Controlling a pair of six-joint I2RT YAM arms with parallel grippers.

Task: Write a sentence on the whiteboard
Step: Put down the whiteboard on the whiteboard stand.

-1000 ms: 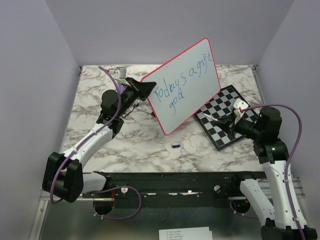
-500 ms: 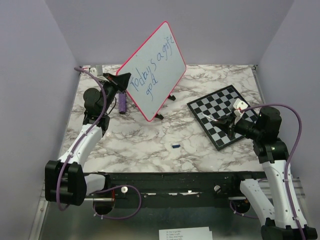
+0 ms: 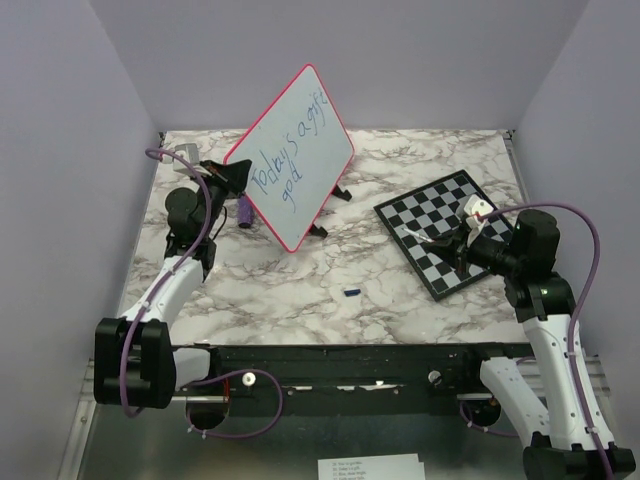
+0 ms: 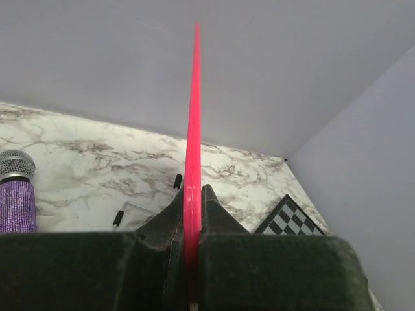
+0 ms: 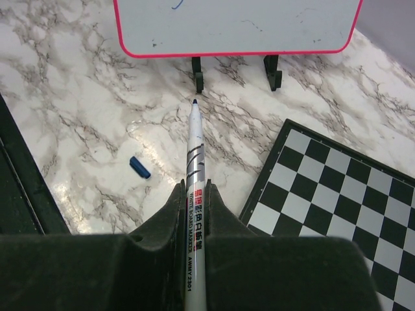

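The whiteboard (image 3: 300, 150), white with a pink-red rim, stands tilted at the back left, and its black feet (image 3: 318, 231) are down by the marble. The sentence (image 3: 290, 165) is blue handwriting in two lines on its face. My left gripper (image 3: 236, 176) is shut on the board's left rim. In the left wrist view that rim (image 4: 192, 116) runs edge-on between the jaws of the left gripper (image 4: 192, 201). My right gripper (image 3: 456, 246) hovers over the chessboard, shut on a white marker (image 5: 194, 149). The marker's tip points toward the whiteboard's lower edge (image 5: 233, 26).
A black-and-white chessboard (image 3: 440, 205) lies at the right, under the right gripper. A small blue cap (image 3: 351, 292) lies on the marble near the front middle. A purple microphone (image 3: 244, 212) lies beside the left gripper.
The left gripper has swung the whiteboard from the middle of the table toward the back left, turning it more upright. The right arm has hardly moved.
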